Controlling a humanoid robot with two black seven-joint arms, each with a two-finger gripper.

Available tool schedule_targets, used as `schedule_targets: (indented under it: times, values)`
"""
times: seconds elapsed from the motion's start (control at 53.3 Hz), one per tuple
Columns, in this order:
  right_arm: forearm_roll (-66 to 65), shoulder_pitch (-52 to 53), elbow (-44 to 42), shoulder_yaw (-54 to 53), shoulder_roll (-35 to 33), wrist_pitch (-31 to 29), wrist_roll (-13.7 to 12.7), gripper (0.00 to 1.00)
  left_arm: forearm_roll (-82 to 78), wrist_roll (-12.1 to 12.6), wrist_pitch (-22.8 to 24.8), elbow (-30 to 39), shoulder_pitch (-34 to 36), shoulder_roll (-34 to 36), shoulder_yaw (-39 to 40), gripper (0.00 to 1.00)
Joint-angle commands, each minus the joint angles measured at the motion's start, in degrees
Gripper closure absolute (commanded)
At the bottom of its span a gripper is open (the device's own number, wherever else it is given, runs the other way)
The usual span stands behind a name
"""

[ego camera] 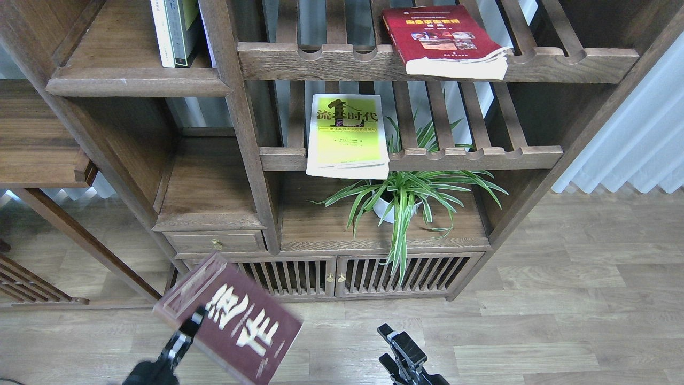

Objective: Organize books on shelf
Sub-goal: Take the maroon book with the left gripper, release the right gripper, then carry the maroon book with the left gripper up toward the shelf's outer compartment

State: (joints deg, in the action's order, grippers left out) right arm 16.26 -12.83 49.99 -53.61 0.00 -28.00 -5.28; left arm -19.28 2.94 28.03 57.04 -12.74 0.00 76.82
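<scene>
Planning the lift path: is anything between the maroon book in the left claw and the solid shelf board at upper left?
Nothing visible blocks it. The maroon book, held by the left claw, has open air up to the shelf; only upright books occupy the board's right end.

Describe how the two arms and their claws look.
Both are black. The left claw has slim black fingers with pale silvery links, set on a rounded black wrist at the bottom edge; it is blurred. The right claw is a blocky black piece with glossy flat faces. No cables or markings show.
</scene>
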Motion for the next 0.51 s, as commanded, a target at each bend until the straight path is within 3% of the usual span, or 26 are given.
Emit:
schedule_targets:
  times: [0.0,0.263,0.488]
  values:
    - [0.0,0.3,0.0,-0.1,0.0,0.0,0.0,0.01,0.0,-0.2,0.0,-8.1,-0.7,0.0,0.1,0.93]
    - [0.0,0.5,0.0,0.3,0.0,0.0,0.0,0.01,0.2,-2.0,0.0,-16.3,-0.7,0.0,0.1,0.93]
    - [-0.1,0.6,-0.1,0.5,0.0,0.0,0.0,0.01,0.4,-2.0,0.0,-15.3,-1.4,0.0,0.0,0.93]
